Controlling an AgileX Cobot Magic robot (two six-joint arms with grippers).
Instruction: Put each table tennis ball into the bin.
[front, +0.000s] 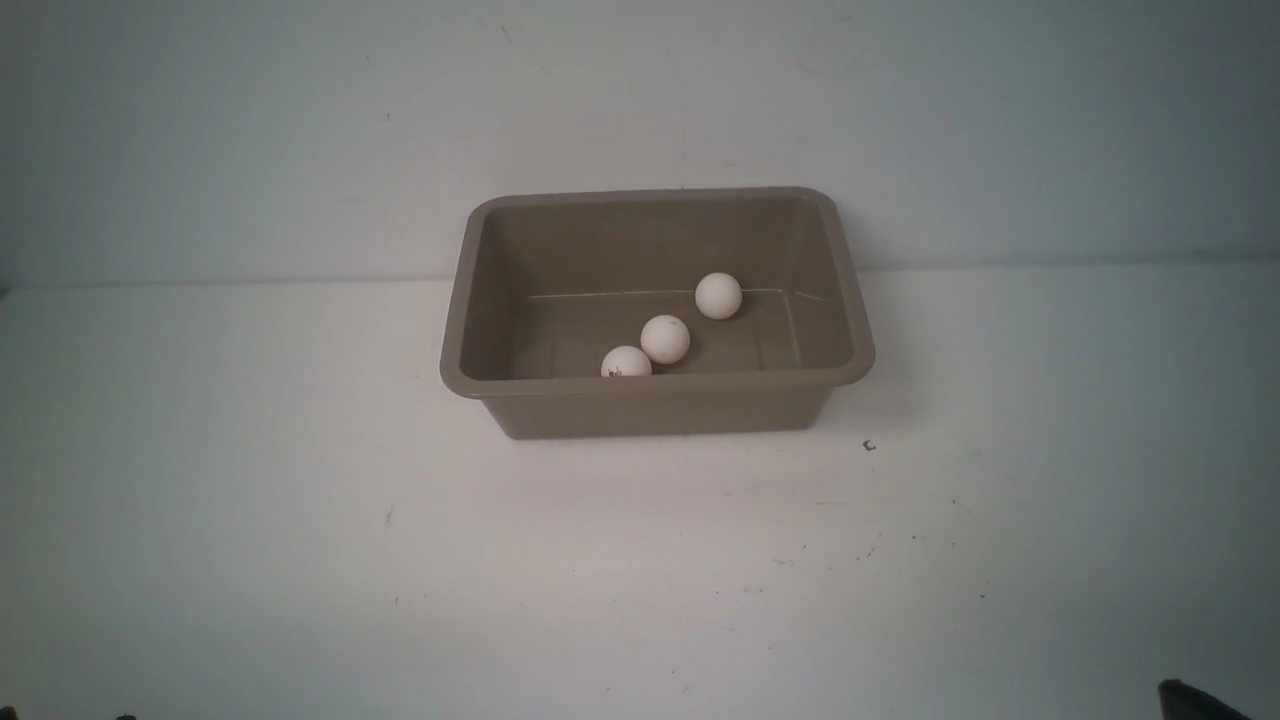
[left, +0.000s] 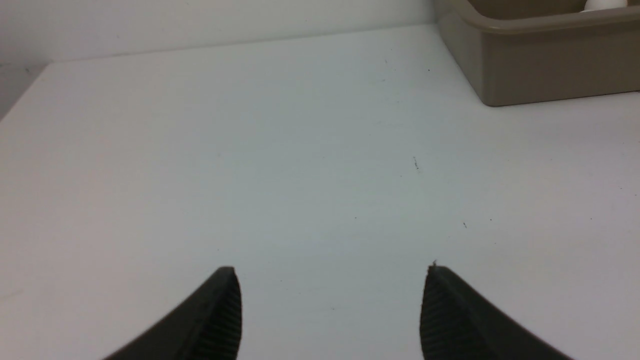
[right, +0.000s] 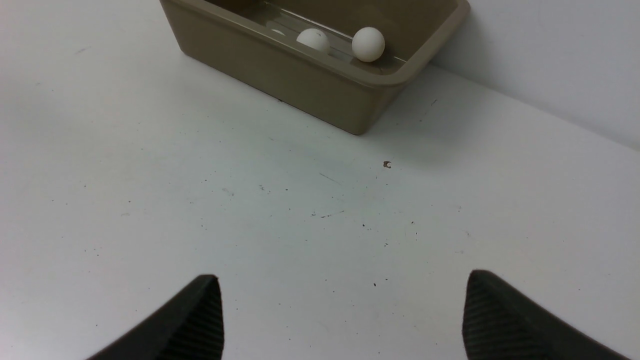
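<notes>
The tan-brown bin (front: 660, 405) stands at the back middle of the white table. Three off-white table tennis balls lie inside it: one at the near wall (front: 626, 362), one just behind it (front: 665, 338), one farther right (front: 718, 295). The bin also shows in the left wrist view (left: 540, 75) and in the right wrist view (right: 280, 70), where two balls (right: 368, 44) (right: 312, 39) are plain. My left gripper (left: 330, 272) is open and empty over bare table, well short of the bin. My right gripper (right: 342, 280) is open and empty, also short of the bin.
The white table (front: 300, 560) runs to a pale wall (front: 300, 130) behind the bin. A small dark chip (front: 868, 446) lies on the table right of the bin. A dark tip of the right arm (front: 1195, 700) shows at the bottom right corner.
</notes>
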